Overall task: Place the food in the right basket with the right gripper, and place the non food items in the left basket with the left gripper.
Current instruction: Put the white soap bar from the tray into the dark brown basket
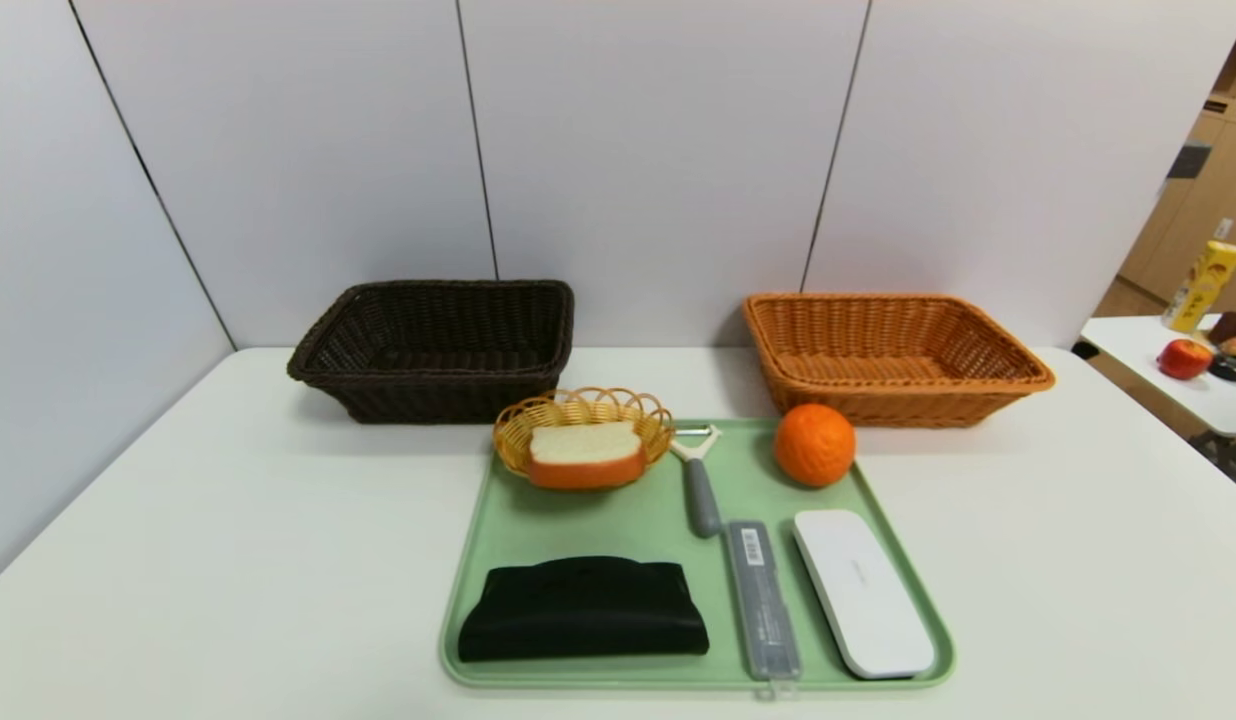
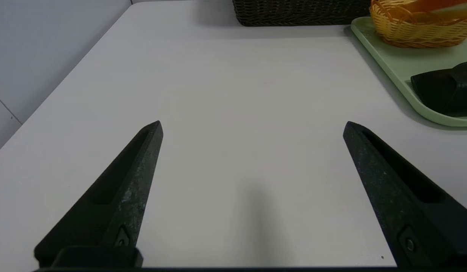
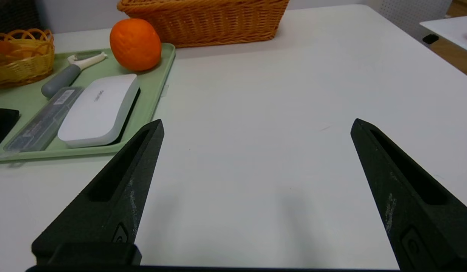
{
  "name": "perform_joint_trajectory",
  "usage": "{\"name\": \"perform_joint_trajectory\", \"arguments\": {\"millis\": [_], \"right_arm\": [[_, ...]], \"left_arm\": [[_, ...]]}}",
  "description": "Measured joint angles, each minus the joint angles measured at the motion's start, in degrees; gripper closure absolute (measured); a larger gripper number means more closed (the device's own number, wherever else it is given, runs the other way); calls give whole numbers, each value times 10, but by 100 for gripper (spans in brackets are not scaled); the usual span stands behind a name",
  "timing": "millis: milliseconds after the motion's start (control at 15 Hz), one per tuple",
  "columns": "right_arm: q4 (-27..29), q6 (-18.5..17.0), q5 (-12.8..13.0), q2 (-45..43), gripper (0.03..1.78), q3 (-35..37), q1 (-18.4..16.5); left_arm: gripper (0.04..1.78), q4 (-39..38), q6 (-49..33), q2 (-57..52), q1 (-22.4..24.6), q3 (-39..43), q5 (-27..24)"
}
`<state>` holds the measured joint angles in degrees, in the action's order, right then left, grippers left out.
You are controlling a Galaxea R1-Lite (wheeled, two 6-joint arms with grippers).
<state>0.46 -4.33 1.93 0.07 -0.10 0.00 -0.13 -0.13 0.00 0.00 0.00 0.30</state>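
A: What's laid out, biggest first?

B: A white table (image 1: 1028, 560). At its far edge, the dark brown woven rectangular basket (image 1: 433, 345) at eleven o'clock and the orange-tan woven rectangular basket (image 1: 893, 350) at one o'clock; both look empty. Nearer, at the centre, a pale green tray (image 1: 628, 510).

A: And on the tray?

B: A black folded fabric pouch (image 1: 583, 608) at seven o'clock, a white oblong case (image 1: 862, 592) at five, a slim grey case with a barcode (image 1: 762, 598) beside it, and a small round yellow scalloped basket (image 1: 583, 425) at eleven holding a thick white bread slice with an orange-brown crust (image 1: 586, 454). Then the round dimpled orange fruit (image 1: 814, 444) at one o'clock and a grey-handled peeler (image 1: 700, 485), its long axis running near to far.

A: The grippers?

B: The left gripper (image 2: 252, 126) and right gripper (image 3: 256, 126) hover over bare table either side of the tray, jaws spread wide, holding nothing.

A: First move?

B: Likely the orange: it lies toward eleven o'clock from the right gripper, just before the tan basket.
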Motion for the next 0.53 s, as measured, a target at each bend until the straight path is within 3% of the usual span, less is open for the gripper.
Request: {"name": "perform_joint_trajectory", "arguments": {"millis": [267,400,533], "right_arm": [[26,0,0,13,10,-51,0],[80,-11,-2,62,10,-153,0],[161,-30,-10,154,10,-307,0]], "left_arm": [[13,10,0,7,0,-53,-9],[13,50,-7,46,0,-137,-20],[13,112,-15,124,0,-259,-31]]}}
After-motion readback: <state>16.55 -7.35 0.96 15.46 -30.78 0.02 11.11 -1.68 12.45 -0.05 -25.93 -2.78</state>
